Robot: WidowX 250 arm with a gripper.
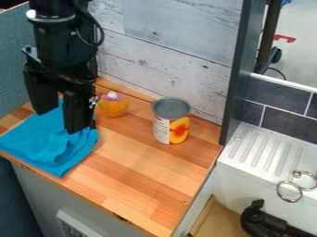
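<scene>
Hanging over rumpled cloth [49,146], hand [60,121], likely metal can [171,121]

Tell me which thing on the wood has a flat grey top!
The upright can, farthest right; the roundish orange thing has a pale top, and the cloth is blue.

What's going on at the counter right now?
The black gripper hangs open over a crumpled blue cloth; whether they touch, I can't tell. To the right in view, a small orange object with a pale top sits near the wall, and beyond it a food can stands upright on the wooden counter.
</scene>
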